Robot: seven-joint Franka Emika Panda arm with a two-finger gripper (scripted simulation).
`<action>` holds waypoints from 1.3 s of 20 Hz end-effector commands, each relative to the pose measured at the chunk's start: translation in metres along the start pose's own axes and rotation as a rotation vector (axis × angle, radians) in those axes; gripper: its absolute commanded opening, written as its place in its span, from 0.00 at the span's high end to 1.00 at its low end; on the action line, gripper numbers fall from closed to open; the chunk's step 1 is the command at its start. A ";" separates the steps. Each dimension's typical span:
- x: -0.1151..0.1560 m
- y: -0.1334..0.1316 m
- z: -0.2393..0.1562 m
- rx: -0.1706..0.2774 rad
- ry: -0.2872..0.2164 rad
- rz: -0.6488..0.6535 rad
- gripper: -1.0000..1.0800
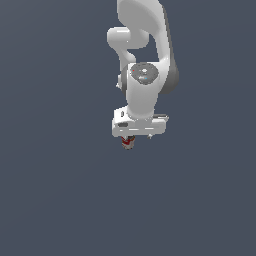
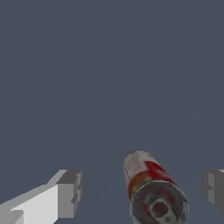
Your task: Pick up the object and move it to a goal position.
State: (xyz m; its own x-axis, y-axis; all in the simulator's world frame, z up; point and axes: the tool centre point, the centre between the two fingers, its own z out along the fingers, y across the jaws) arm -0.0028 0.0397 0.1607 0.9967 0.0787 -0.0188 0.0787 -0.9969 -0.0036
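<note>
The object, a small tin can [image 2: 151,186] with a red-and-white label and a dark metal top with a pull tab, stands between my two fingers. One fingertip [image 2: 70,192] is far from it; the other fingertip [image 2: 213,189] is closer, and neither touches it. My gripper [image 2: 141,191] is open. In the exterior view the arm hangs straight down over the can [image 1: 128,142], which peeks out just below the white hand. My gripper [image 1: 134,138] is mostly hidden there behind the hand.
Flat dark blue-grey ground [image 1: 60,190] stretches all around the arm. Nothing else shows in either view.
</note>
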 end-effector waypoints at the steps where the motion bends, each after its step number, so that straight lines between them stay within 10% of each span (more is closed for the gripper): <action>1: 0.000 0.000 0.000 0.000 0.000 0.000 0.04; 26: -0.003 0.021 -0.005 0.014 0.018 -0.029 0.04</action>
State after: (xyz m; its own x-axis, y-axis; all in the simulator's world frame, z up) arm -0.0021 0.0192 0.1667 0.9961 0.0884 -0.0003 0.0884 -0.9959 -0.0184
